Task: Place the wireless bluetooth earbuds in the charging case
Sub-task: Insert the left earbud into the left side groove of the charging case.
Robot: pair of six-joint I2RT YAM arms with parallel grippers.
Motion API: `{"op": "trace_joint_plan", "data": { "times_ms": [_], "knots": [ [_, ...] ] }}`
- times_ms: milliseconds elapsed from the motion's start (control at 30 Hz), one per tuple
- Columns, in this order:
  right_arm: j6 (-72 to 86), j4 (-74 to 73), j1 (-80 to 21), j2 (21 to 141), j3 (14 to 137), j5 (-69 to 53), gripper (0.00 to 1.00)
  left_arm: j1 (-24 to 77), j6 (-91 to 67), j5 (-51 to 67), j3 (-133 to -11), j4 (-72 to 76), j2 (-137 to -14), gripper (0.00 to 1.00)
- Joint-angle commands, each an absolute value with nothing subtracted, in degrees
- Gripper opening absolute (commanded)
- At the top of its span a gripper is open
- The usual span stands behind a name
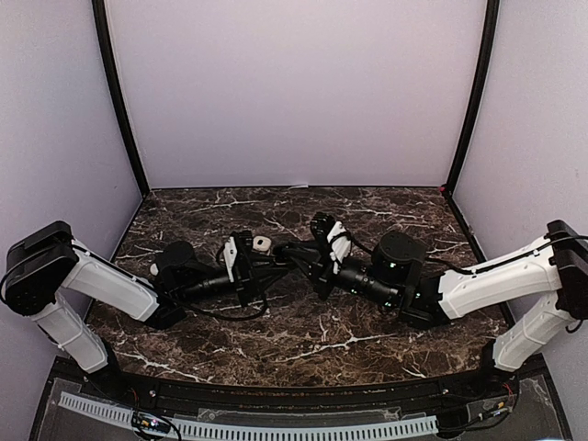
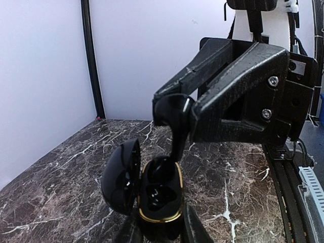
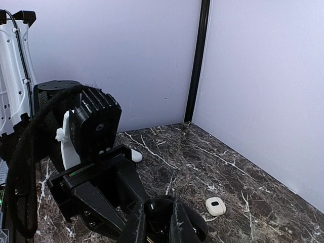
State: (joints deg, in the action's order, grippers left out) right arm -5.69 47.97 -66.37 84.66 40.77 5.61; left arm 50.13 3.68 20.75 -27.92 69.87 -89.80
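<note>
From above we see only the left gripper (image 1: 268, 268) and the right gripper (image 1: 299, 262) meeting tip to tip over the middle of the counter (image 1: 303, 354). The left wrist view tells us more. There the left gripper is clamped on the black, gold-rimmed charging case (image 2: 161, 200), whose lid is swung open. The right gripper pinches a glossy dark earbud (image 2: 172, 114), its stem pointing down at the case's open mouth. The right wrist view shows most clearly a small white piece (image 3: 215, 206) lying on the counter, on the far-edge side of the left gripper; we cannot tell what it is.
</note>
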Motion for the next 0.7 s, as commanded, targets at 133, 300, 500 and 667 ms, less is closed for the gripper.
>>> {"op": "trace_joint_plan", "data": {
  "times_ms": [133, 300, 500, 667],
  "knots": [
    [-7.8, 48.4, -67.0, 86.4, 43.1, 5.3, 0.00, 50.4, 4.0, 22.1, -29.0, 69.7, -88.9, 0.12],
    [-8.6, 47.2, -67.2, 87.3, 43.4, 6.1, 0.02, 50.4, 3.8, 22.2, -29.4, 69.2, -88.9, 0.12],
    [-9.4, 46.1, -67.6, 87.9, 43.8, 8.0, 0.04, 50.5, 3.6, 22.5, -29.7, 69.1, -89.0, 0.12],
    [-9.6, 46.2, -67.7, 87.9, 43.8, 10.3, 0.10, 50.5, 3.4, 22.4, -29.5, 69.3, -89.1, 0.13]
  ]
}}
